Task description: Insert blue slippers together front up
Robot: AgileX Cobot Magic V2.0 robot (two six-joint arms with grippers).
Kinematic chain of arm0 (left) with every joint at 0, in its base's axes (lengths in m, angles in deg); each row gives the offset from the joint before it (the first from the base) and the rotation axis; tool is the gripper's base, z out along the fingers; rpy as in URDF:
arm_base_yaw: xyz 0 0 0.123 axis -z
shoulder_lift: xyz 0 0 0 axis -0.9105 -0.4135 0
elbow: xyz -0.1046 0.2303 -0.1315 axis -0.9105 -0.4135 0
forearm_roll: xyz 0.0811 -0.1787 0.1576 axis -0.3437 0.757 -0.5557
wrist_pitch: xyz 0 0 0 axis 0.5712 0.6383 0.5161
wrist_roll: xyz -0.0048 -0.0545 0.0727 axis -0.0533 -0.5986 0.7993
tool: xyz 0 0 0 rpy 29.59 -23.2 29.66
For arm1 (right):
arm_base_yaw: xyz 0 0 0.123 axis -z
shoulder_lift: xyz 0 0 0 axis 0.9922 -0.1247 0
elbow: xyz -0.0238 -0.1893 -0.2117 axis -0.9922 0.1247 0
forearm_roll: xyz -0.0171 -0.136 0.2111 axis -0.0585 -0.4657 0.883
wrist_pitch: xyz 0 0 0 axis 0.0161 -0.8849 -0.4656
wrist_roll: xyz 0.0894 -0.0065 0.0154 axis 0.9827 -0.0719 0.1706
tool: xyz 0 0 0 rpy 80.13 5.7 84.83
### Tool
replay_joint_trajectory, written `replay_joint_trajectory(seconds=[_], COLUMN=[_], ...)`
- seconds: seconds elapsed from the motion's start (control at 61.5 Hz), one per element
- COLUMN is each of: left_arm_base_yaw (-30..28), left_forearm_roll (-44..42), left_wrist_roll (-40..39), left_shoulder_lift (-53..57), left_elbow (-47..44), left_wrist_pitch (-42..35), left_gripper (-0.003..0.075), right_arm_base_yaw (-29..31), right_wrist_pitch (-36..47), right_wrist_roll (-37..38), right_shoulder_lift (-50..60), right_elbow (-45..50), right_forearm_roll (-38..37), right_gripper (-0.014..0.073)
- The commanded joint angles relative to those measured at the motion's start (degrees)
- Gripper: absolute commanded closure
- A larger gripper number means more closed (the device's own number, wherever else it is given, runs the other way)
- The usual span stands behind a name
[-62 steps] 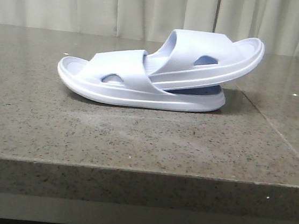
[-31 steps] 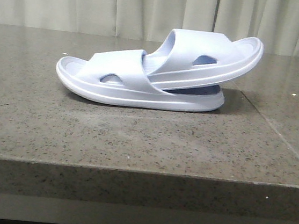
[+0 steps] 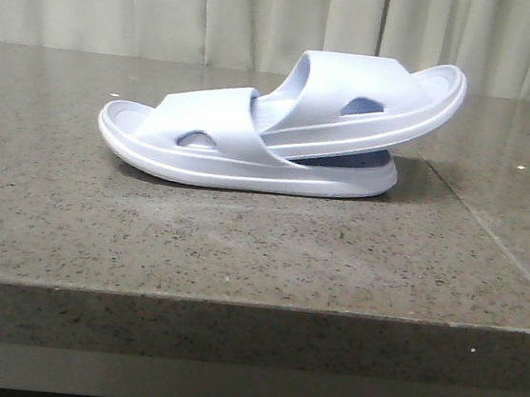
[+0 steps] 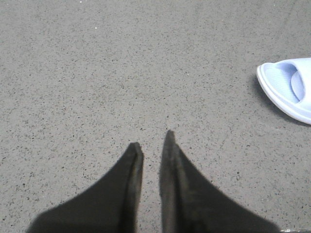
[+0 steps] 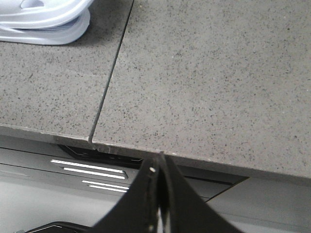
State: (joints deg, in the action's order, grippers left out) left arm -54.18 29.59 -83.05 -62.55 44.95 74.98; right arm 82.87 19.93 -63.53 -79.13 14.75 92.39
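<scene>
**Blue slippers nested on the stone table, both grippers clear**

Blue slippers lie together near the middle of the speckled grey stone table, seen side-on from the front. The lower slipper rests flat on its sole, one end pointing to the left. The upper slipper is pushed in under the lower one's strap; its left end is hidden beneath that strap, and its right end rises at a tilt past the right end of the lower one. An oval hole shows in the side of each strap. A darker blue shadowed gap sits between the two soles at the right. Behind the table hangs a pale curtain.

In the left wrist view, the left gripper hovers over bare tabletop, its two dark fingers nearly together with only a narrow slit between the tips, holding nothing. One rounded end of a slipper shows at the edge of that view, well apart from the fingertips.

In the right wrist view, the right gripper is pressed closed and empty, positioned at the front edge of the table beside a seam between two slabs. The stacked slipper ends appear in the far corner, well away from it.
</scene>
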Motion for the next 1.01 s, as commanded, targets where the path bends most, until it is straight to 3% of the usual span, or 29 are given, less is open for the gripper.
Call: replay_joint_trajectory(seconds=[0.0,0.065,0.992], left_arm_base_yaw=[0.37,0.37,0.37], left_forearm_roll=[0.14,0.14,-0.27], left_wrist_roll=[-0.71,-0.71,-0.71], left_shoulder_lift=[-0.26,-0.26,-0.26], left_elbow=[1.43,1.43,0.62], left_wrist_pitch=[-4.41,-4.41,-4.53], left_gripper=[0.0741,0.0741,0.0741], right_arm_base_yaw=[-0.14,-0.14,-0.14], right_wrist_pitch=[3.92,3.99,3.84], right_wrist_roll=[-0.03,-0.03,-0.03], right_shoulder_lift=[-0.43,-0.43,-0.43], right_elbow=[-1.18,-1.18,-1.18], right_forearm_roll=[0.26,0.26,0.27], right_gripper=[0.0685,0.0715,0.0712])
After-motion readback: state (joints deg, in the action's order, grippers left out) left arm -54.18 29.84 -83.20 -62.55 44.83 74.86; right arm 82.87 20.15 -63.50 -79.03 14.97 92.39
